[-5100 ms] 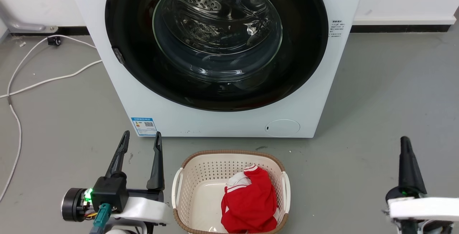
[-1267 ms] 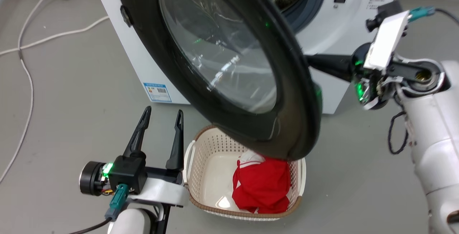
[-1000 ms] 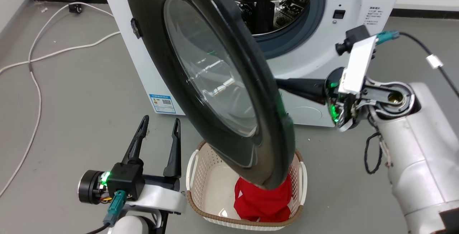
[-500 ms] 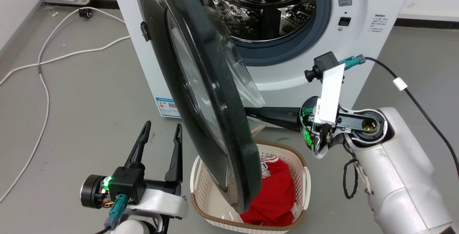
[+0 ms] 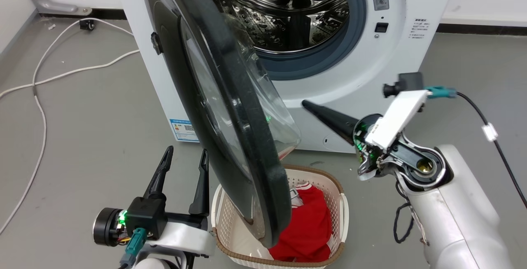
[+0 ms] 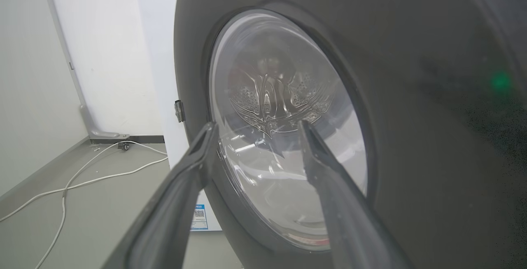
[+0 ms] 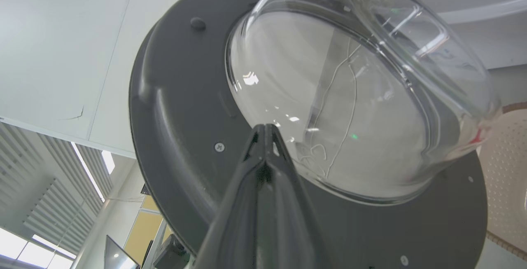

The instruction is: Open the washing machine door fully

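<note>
The washing machine door [image 5: 253,145] stands swung out on its hinge at the left side of the washing machine [image 5: 362,67], well off the opening and seen almost edge-on from the head. Behind it the steel drum [image 5: 288,9] and the grey rubber seal [image 5: 306,65] are in plain sight. The door's clear glass bowl [image 7: 350,108] bulges from its inner face. Its lower rim hangs in front of a beige basket [image 5: 335,180], which sits on the floor [image 5: 82,137] before the machine with a red cloth [image 5: 308,232] inside.

The right pincer [image 5: 306,105] has its two fingers [image 7: 263,186] pressed together into one point, holding nothing. It reaches in from the right, on the door's inner side. In the right wrist view its tip points at the spot where the glass bowl meets the dark ring. Whether the tip touches the door I cannot tell.

The left pincer [image 5: 186,151] hovers low, just left of the basket and on the door's outer side. Its fingers [image 6: 181,186] are spread apart with nothing between them, and in the left wrist view they frame the window from outside. A blue sticker [image 5: 184,127] shows low on the machine's left corner. A white cable [image 5: 74,70] trails over the floor at the left.
</note>
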Motion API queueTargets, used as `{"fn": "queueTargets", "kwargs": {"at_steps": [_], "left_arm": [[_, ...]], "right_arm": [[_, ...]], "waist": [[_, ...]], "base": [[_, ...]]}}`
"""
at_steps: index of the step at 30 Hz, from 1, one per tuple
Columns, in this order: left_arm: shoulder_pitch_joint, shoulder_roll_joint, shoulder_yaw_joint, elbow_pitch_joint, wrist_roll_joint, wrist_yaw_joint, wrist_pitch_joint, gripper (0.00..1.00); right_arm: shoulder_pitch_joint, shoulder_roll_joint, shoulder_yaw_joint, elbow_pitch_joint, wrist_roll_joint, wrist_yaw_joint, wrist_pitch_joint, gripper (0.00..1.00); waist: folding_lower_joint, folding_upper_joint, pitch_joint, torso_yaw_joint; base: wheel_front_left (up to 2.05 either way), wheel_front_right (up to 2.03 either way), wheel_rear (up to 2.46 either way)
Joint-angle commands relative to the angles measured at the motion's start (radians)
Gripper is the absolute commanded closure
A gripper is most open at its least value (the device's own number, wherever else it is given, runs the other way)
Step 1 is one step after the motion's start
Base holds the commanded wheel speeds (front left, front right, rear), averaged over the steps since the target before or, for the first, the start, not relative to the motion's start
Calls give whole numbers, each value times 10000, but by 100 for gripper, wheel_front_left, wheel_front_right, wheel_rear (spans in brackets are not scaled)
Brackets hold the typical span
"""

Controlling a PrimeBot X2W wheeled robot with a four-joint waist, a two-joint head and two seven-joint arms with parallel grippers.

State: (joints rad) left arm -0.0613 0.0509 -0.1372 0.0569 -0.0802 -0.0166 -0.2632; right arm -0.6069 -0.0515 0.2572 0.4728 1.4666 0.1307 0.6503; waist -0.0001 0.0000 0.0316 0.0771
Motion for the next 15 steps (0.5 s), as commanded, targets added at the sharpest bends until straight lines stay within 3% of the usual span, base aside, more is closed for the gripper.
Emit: {"fn": "queueTargets", "kwargs": {"at_steps": [1,10,11,13,14,15], "left_arm": [[125,-9,43,19,-25,29,-23,0],[250,-6,321,-13,-14,80,-23,0],[279,-6,368,-21,-6,91,-23,0],[340,-10,437,-19,1,95,-23,0],[363,-9,472,-17,11,90,-23,0],[369,-7,506,-16,15,87,-23,0]], "right_arm": [[297,21,-209,-151,-223,0,-684,100],[2255,-392,-1734,-1439,-678,0,-3540,100],[2526,-461,-1862,-1628,-797,0,-3813,88],[3138,-532,-2040,-2023,-1084,0,-4346,54],[3455,-573,-2151,-2217,-1273,0,-4668,18],[3763,-582,-2246,-2402,-1434,0,-4970,0]], "waist": [[1,0,-19,-85],[1,0,-129,-384],[1,0,-121,-426],[1,0,-156,-493],[1,0,-163,-514],[1,0,-164,-530]], "base": [[0,0,0],[0,0,0],[0,0,0],[0,0,0],[0,0,0],[0,0,0]]}}
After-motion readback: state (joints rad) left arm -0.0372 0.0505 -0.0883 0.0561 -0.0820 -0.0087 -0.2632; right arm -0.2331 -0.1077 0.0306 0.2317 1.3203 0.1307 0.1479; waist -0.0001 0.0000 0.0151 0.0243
